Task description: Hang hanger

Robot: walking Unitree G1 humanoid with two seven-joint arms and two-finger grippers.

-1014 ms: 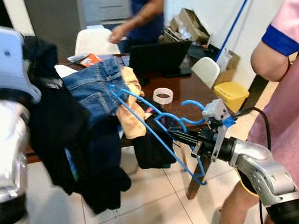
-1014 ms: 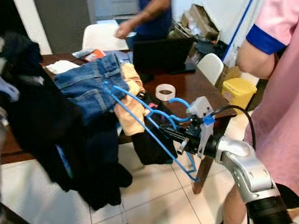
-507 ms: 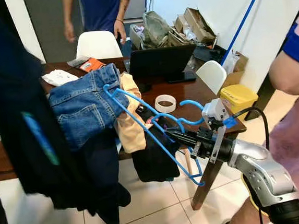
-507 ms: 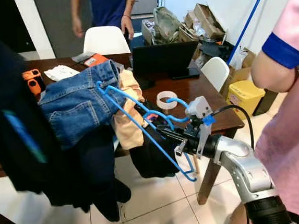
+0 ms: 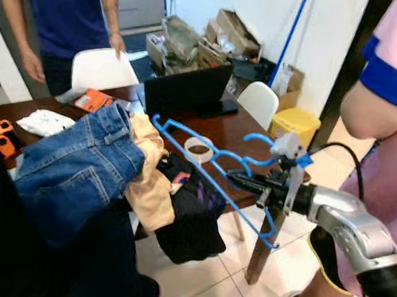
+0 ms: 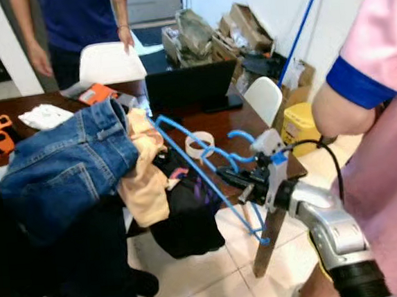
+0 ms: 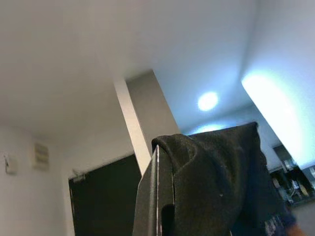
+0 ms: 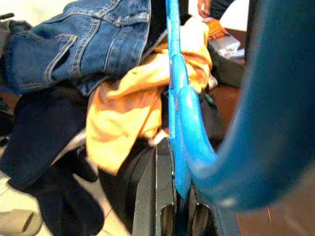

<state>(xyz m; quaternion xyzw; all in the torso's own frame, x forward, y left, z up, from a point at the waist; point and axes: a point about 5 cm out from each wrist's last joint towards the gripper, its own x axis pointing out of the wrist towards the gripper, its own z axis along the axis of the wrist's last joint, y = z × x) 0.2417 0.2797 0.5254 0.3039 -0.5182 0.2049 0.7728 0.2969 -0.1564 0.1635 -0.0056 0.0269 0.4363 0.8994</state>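
Fingers of the right gripper (image 5: 237,180) pinch the thin blue plastic hanger (image 5: 211,176), held in the air beside the brown wooden table (image 5: 235,128). It is not hung yet. Left gripper fingers (image 7: 153,196) squeeze a black cloth (image 7: 216,182).

hanger (image 5: 211,168): end lifted off jeans (image 5: 75,170) | dark garment (image 5: 8,276): raised toward left edge; higher

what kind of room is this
Probably a lived-in home dining or work room: a wooden table piled with jeans, a laptop on it, white chairs, and cardboard boxes stacked in the corner.
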